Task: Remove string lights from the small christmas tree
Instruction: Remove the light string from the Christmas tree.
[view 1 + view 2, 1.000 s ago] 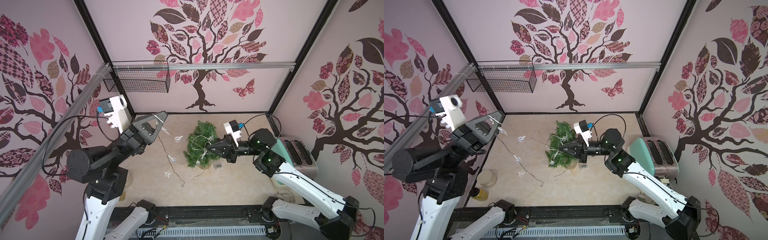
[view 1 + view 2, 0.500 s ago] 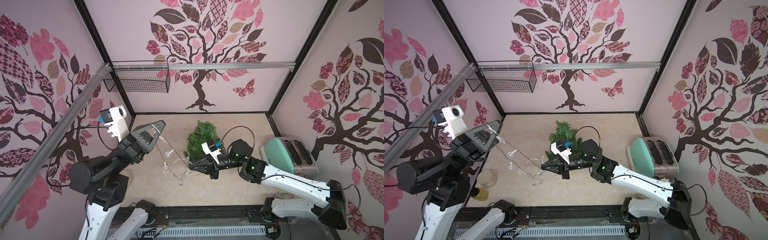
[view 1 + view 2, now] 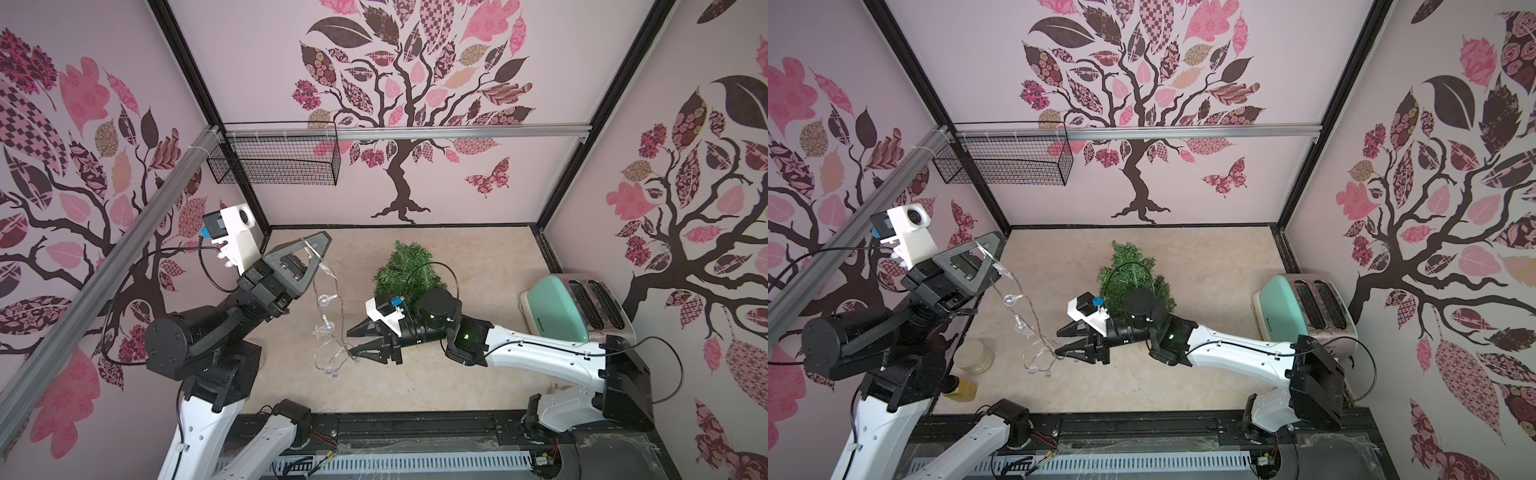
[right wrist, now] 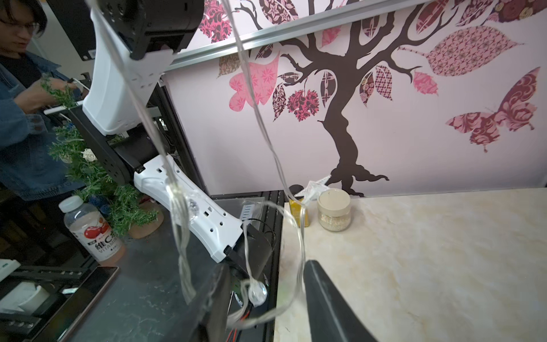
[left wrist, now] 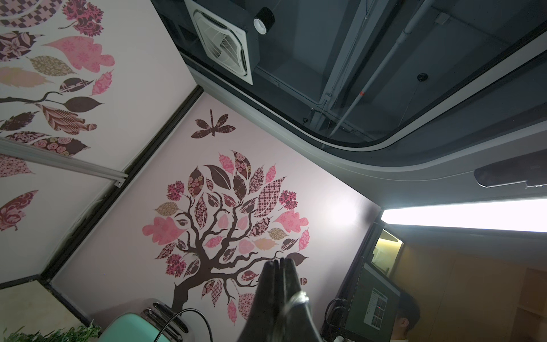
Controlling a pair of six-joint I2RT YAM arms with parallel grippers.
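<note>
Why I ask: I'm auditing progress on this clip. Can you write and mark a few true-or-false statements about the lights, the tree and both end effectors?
1. The left end effector is shut on the thin silvery string lights with clear bulbs. True.
2. The right end effector is clamped shut. False: its jaws stand apart, with loops of the strand beside them.
3. The strand is wound around the small green bristly Christmas tree. False: it hangs from the raised left end effector down to the right one's fingers, above the beige table; none shows on the tree.
4. A mint-green toaster stands to the robot's right of the tree. True.
</note>
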